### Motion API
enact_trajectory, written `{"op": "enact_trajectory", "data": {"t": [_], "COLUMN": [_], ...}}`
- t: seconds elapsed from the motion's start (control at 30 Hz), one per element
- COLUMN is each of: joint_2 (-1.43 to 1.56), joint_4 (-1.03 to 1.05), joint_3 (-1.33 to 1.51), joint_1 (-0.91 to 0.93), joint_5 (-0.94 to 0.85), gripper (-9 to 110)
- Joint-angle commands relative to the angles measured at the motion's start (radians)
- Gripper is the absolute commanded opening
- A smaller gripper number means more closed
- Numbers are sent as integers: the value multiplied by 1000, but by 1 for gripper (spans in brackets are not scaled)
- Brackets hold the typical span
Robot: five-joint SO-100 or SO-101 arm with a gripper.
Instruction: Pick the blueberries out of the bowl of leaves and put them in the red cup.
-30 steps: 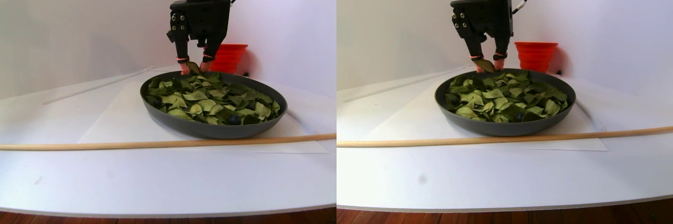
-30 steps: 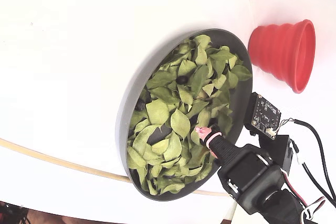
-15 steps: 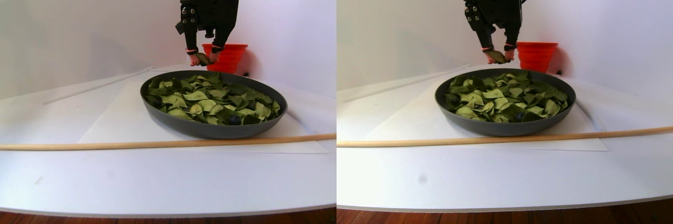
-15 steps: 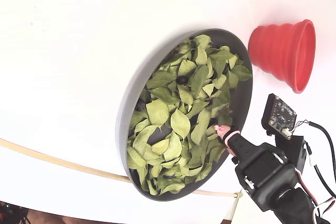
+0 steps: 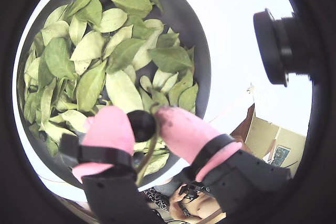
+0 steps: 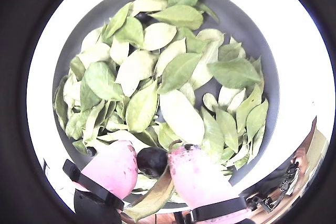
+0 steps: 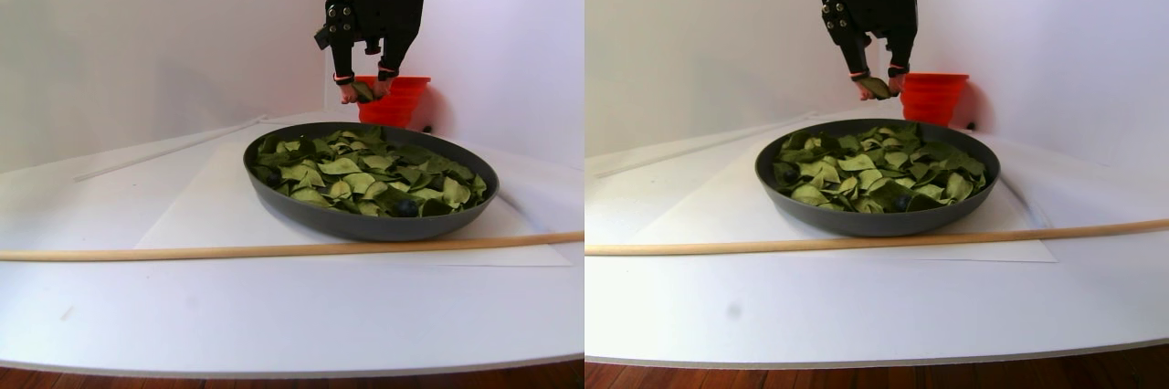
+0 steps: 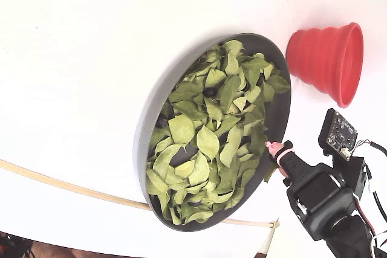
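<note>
My gripper point(image 5: 143, 125) has pink fingertips and is shut on one dark blueberry point(image 5: 142, 124), with a green leaf point(image 6: 153, 196) pinched alongside it. In the stereo pair view the gripper point(image 7: 363, 91) hangs above the far rim of the dark grey bowl point(image 7: 365, 225), just in front of the red cup point(image 7: 398, 102). The fixed view puts the gripper point(image 8: 275, 151) over the bowl's right rim point(image 8: 148, 125), below the red cup point(image 8: 326, 58). Green leaves point(image 8: 207, 140) fill the bowl. Other blueberries point(image 8: 210, 92) lie among them, one near the front point(image 7: 405, 209).
A thin wooden rod point(image 7: 274, 249) lies across the table in front of the bowl. A white sheet point(image 7: 201, 206) is under the bowl. White walls stand close behind the cup. The table's front edge point(image 7: 274, 366) drops to a wooden floor.
The gripper rose out of the leaves at the far side of the bowl, carrying the blueberry and a leaf, and shifted towards the red cup.
</note>
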Motion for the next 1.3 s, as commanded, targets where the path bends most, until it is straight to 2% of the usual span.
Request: {"op": "enact_trajectory", "data": {"t": [0.0, 1.27], "joint_2": [123, 17], "joint_4": [-6, -57], "joint_3": [-83, -370], "joint_1": [37, 120], "joint_5": [-8, -5], "gripper": [11, 10]}}
